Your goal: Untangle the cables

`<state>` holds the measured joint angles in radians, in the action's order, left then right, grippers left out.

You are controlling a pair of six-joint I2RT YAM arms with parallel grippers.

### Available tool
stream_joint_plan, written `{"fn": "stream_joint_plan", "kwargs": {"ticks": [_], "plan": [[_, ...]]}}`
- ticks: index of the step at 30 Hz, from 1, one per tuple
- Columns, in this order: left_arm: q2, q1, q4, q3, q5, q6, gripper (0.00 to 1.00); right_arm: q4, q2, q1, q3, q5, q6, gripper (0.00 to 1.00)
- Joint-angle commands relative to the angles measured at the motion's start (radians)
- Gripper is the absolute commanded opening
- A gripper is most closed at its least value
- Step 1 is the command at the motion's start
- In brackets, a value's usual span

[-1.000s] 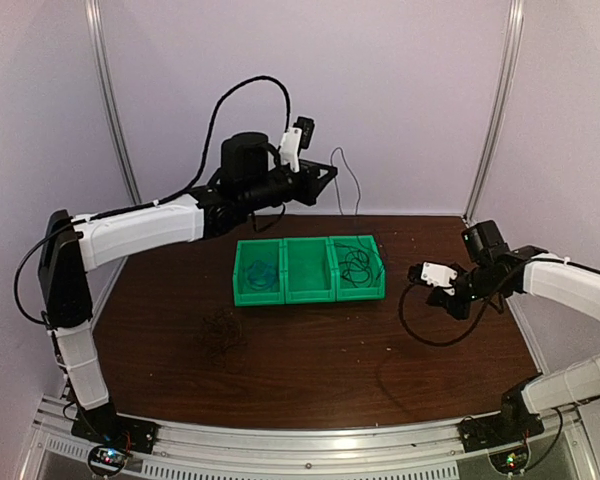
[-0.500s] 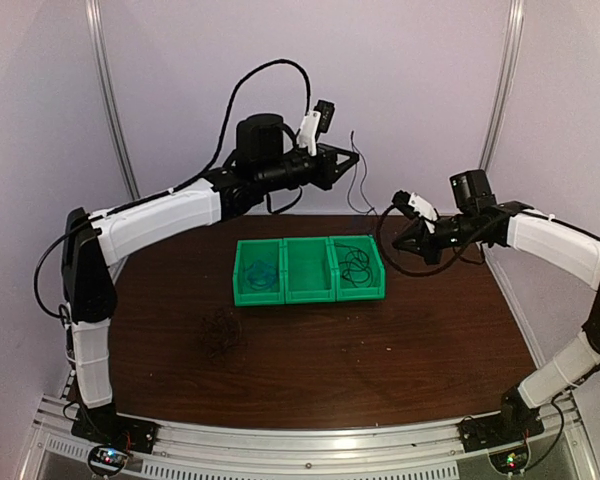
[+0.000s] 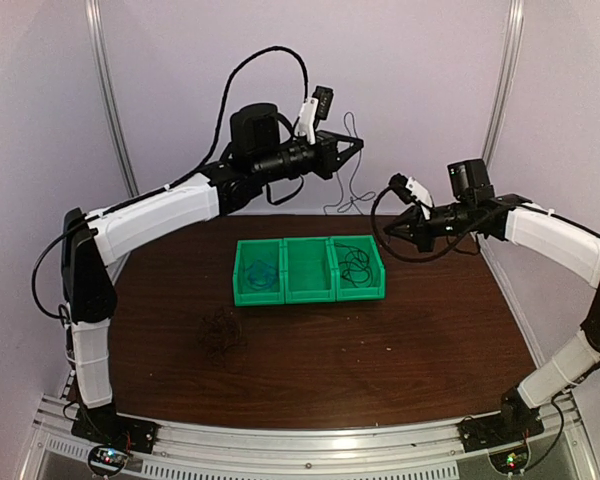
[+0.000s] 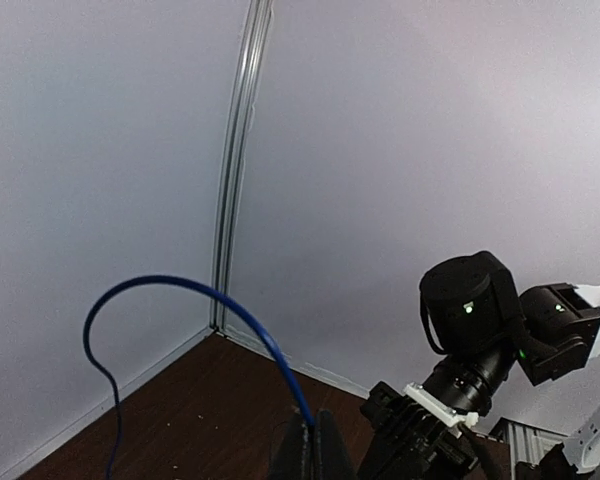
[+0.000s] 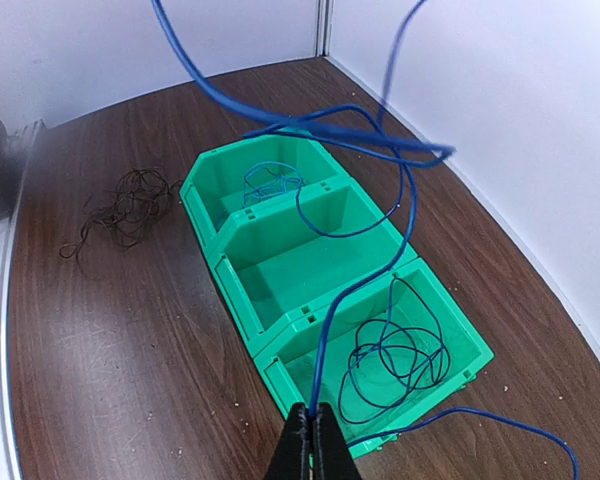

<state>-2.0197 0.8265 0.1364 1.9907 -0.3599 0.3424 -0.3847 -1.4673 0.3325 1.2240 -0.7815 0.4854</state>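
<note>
Blue cable (image 4: 165, 279) pinched in closed left gripper (image 3: 355, 146) and closed right gripper (image 5: 310, 425), both raised higher than green bin (image 3: 307, 296). Blue cables (image 3: 357, 262) coiled in bin's right compartment.

1. The bottom edge of the left wrist view is cutting off the left gripper (image 4: 313, 445), so only its pressed-together fingertips are showing.
2. The blue cable (image 4: 165, 279) is running out of that view at the lower left.
3. In the right wrist view, the bottom edge is cropping the right gripper (image 5: 310, 440), and the cable is leaving through the top and right edges, one loop blurring.
4. From above, the black tangle (image 3: 220, 335) on the table (image 3: 380, 350) is showing too small to separate its strands.
</note>
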Motion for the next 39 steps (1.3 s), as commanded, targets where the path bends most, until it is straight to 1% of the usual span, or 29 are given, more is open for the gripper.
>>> {"fn": "stream_joint_plan", "kwargs": {"ticks": [1, 8, 18, 25, 29, 34, 39], "plan": [[0.003, 0.003, 0.092, -0.070, -0.015, 0.036, 0.00, 0.043, 0.006, 0.010, 0.030, 0.003, -0.031, 0.00], [-0.016, 0.003, 0.098, -0.096, 0.002, 0.030, 0.00, 0.070, -0.084, 0.013, 0.025, 0.001, -0.031, 0.00], [-0.088, 0.003, 0.126, -0.053, -0.014, 0.073, 0.00, 0.122, -0.158, 0.013, -0.002, -0.011, -0.049, 0.00], [-0.163, 0.003, 0.249, -0.067, -0.034, 0.179, 0.00, 0.195, -0.212, 0.013, -0.026, -0.046, -0.103, 0.00], [-0.201, 0.002, 0.294, -0.028, -0.042, 0.223, 0.00, 0.218, -0.251, 0.013, -0.022, -0.081, -0.133, 0.00], [-0.233, 0.002, 0.339, 0.041, -0.084, 0.278, 0.00, 0.238, -0.232, 0.013, -0.037, -0.109, -0.154, 0.00], [-0.246, 0.001, 0.386, 0.042, -0.090, 0.315, 0.00, 0.248, -0.194, 0.012, -0.053, -0.086, -0.154, 0.00]]}}
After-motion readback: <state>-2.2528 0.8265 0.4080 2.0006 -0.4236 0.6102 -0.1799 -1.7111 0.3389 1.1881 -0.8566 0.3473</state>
